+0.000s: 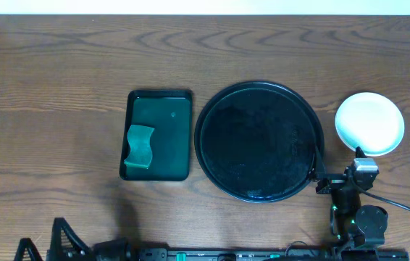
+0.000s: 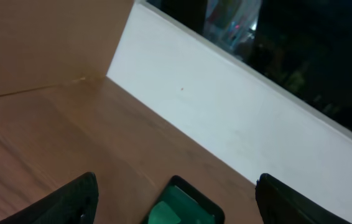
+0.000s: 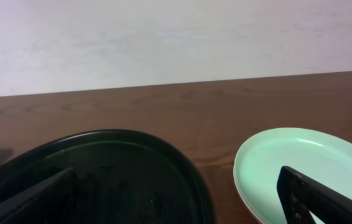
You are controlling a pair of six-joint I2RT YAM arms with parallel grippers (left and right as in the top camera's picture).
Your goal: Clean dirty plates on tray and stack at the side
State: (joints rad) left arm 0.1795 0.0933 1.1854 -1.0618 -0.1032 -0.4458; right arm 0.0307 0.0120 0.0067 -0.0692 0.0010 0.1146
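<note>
The large round black tray (image 1: 257, 141) sits mid-table with nothing on it; its rim also shows in the right wrist view (image 3: 163, 155). A pale mint plate (image 1: 369, 123) lies on the table to the tray's right, also seen in the right wrist view (image 3: 300, 162); I cannot tell whether other plates lie under it. My right gripper (image 3: 176, 180) is open and empty, low at the tray's near right edge (image 1: 339, 177), one finger over the tray and one over the plate. My left gripper (image 2: 176, 186) is open and empty, at the front left of the table.
A small dark green rectangular tray (image 1: 158, 135) with a green sponge (image 1: 140, 147) lies left of the black tray; it shows between the left fingers (image 2: 185, 208). A white wall (image 2: 238, 118) borders the table's far edge. The right arm's cable (image 1: 408, 210) runs along the front right.
</note>
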